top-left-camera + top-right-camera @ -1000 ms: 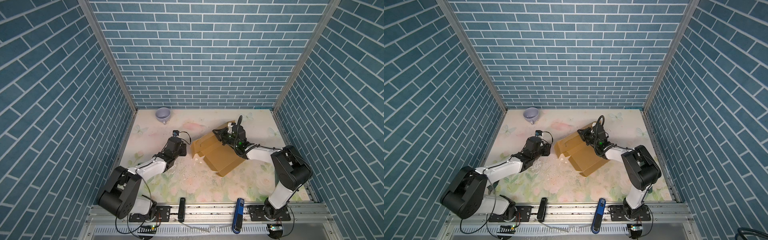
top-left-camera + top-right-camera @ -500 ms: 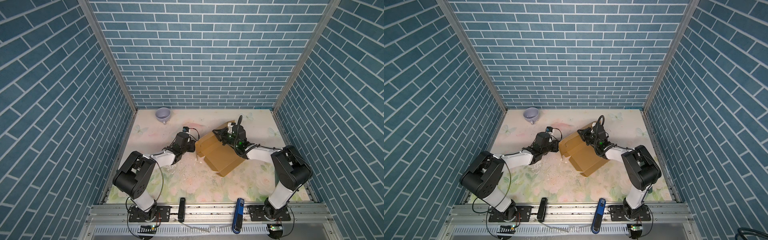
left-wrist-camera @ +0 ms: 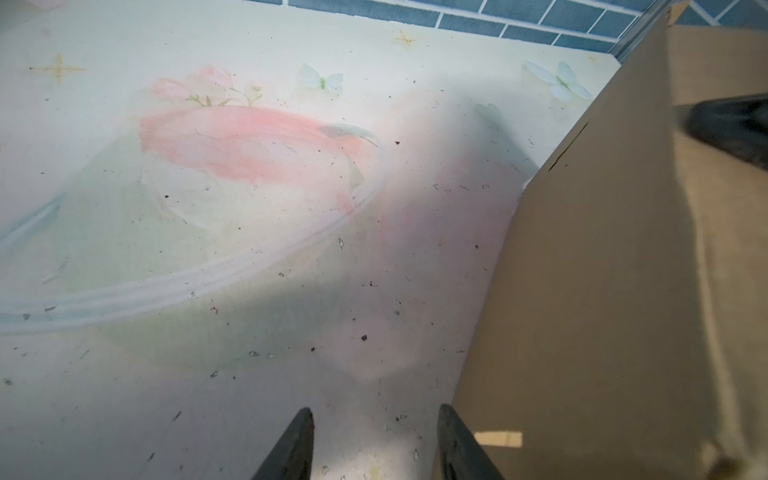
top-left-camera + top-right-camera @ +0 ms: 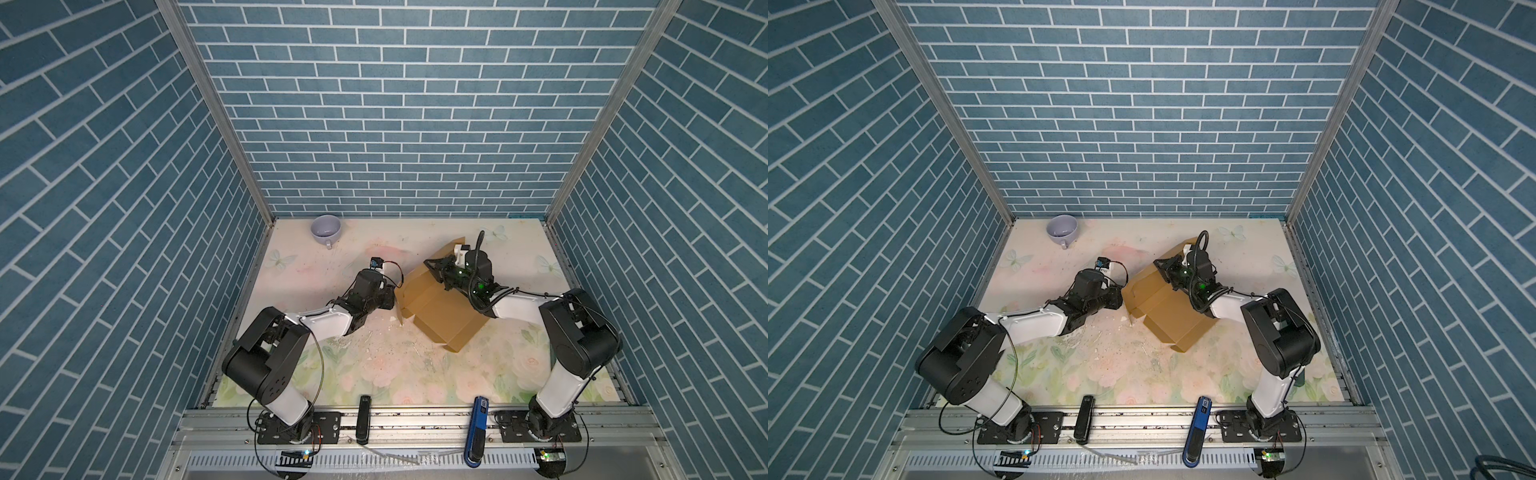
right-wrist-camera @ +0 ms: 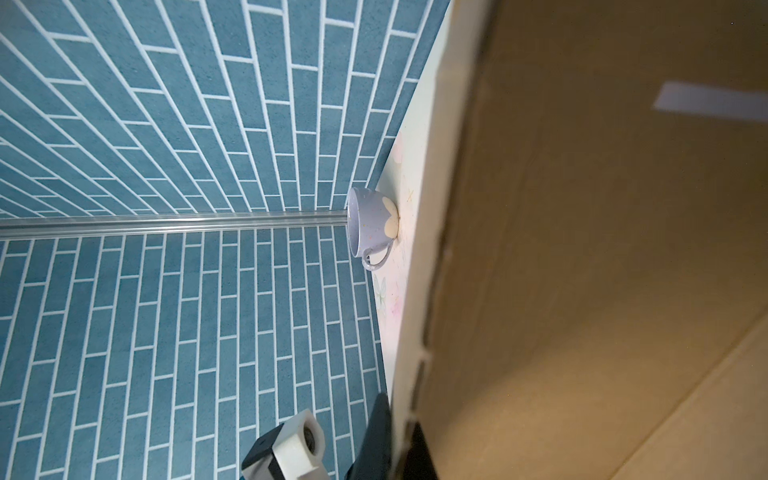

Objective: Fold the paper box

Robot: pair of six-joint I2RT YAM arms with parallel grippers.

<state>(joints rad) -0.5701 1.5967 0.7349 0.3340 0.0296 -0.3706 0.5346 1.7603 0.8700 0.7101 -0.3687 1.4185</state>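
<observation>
The paper box (image 4: 440, 309) (image 4: 1169, 311) is tan cardboard, half folded, right of the table's middle in both top views, with one panel raised. My right gripper (image 4: 434, 266) (image 4: 1160, 266) (image 5: 399, 436) is shut on the edge of that raised panel (image 5: 582, 249). Low at the box's left side, my left gripper (image 4: 392, 297) (image 4: 1120, 301) (image 3: 376, 411) is open with only table between its fingers. One of its fingertips (image 3: 446, 411) sits right beside the box wall (image 3: 602, 291). The box interior is hidden.
A lilac cup (image 4: 326, 227) (image 4: 1062, 228) (image 5: 372, 224) stands in the back left corner. A black tool (image 4: 363, 419) and a blue tool (image 4: 478, 428) lie on the front rail. Brick walls close in three sides of the floral table (image 4: 374, 361).
My left arm has reached right across the table up to the box's left side, and the box's left flap has been pushed inward. The right gripper has kept its hold in place.
</observation>
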